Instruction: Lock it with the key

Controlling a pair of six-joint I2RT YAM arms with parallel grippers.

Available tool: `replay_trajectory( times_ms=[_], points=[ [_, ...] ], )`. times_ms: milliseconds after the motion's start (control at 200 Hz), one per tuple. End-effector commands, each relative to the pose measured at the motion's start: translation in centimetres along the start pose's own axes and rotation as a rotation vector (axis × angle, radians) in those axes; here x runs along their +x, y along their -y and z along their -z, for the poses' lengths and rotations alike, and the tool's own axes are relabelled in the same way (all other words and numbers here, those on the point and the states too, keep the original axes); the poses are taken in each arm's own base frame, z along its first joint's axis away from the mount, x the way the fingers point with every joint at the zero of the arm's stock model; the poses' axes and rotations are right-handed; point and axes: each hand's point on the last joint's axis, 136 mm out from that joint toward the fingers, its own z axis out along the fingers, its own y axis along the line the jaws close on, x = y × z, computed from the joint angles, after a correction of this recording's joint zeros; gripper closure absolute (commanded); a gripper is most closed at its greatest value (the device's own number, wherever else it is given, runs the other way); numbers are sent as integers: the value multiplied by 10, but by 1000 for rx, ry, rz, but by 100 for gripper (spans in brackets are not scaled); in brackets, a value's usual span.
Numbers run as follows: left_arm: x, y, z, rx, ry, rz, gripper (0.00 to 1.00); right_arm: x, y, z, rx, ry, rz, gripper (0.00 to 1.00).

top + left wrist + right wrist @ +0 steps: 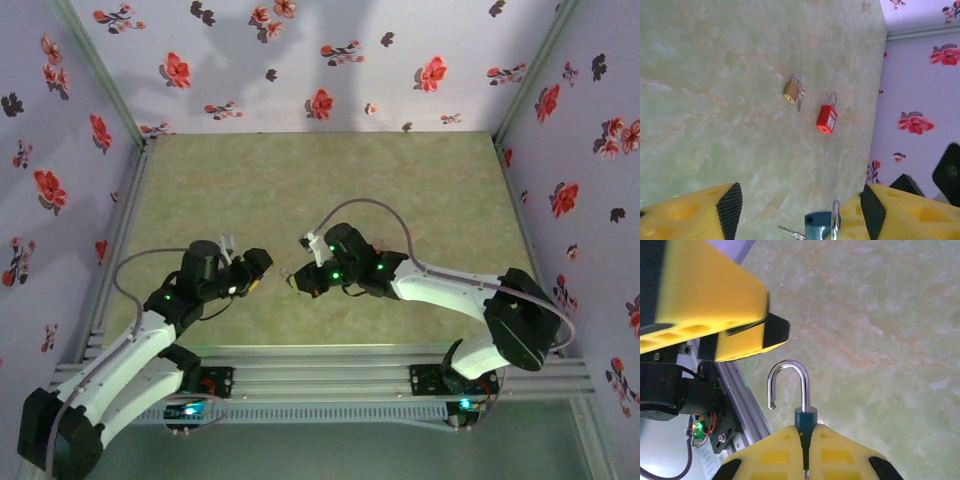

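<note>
Right gripper [805,440] is clamped on the teal padlock [805,417], its shackle [787,365] unlatched. The left gripper [801,202] is just beside it, fingers spread wide and holding nothing. Step in hand, by my judgement, is closing the lock: you next need the left fingers on the key [791,233] or the shackle. A brass padlock [791,92] and a red padlock [826,120] lie on the table [715,75].

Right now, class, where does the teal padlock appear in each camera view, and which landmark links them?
Top external: teal padlock, barely a speck at the right gripper tip, centre.
Left wrist: teal padlock at the bottom edge, right of centre.
Right wrist: teal padlock lower centre, shackle open, clamped by the right gripper.
Shared landmark: the open left gripper, facing it.
</note>
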Motion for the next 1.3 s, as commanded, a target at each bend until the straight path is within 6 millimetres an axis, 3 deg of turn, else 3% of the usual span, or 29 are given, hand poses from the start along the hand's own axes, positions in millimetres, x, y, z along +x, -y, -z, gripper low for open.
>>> replay_trajectory(
  times_ms=[0,485,725,1295],
  points=[
    [13,1,6,-20,-61,-52,32,-6,3,4,26,23,21,100],
    [22,6,-4,-27,-110,-111,34,-6,-1,5,5,19,20,100],
    [24,1,-6,-37,-118,-116,45,-7,-3,7,-4,24,20,100],
    [25,-4,-6,-60,-129,-151,46,-8,-11,12,-54,32,21,100]
  ],
)
